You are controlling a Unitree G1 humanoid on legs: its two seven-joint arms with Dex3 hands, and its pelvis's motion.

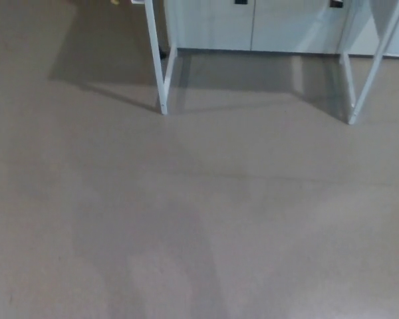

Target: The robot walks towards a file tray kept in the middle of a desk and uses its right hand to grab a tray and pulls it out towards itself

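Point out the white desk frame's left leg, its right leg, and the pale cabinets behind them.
White metal left desk leg (158,60), head view: middle of the upright.
White metal right desk leg (369,76), head view: slanted strut.
Pale cabinet fronts (209,26), head view: left door panel.

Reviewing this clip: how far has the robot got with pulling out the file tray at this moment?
Nothing looks done yet. The head view shows only bare floor, the white desk legs and pale cabinets behind them; no desktop, no file tray, and neither hand is in view. In hand, apparently: the approach, with the desk ahead. Left: closing in, reaching with the right hand, grabbing a tray and pulling it out.
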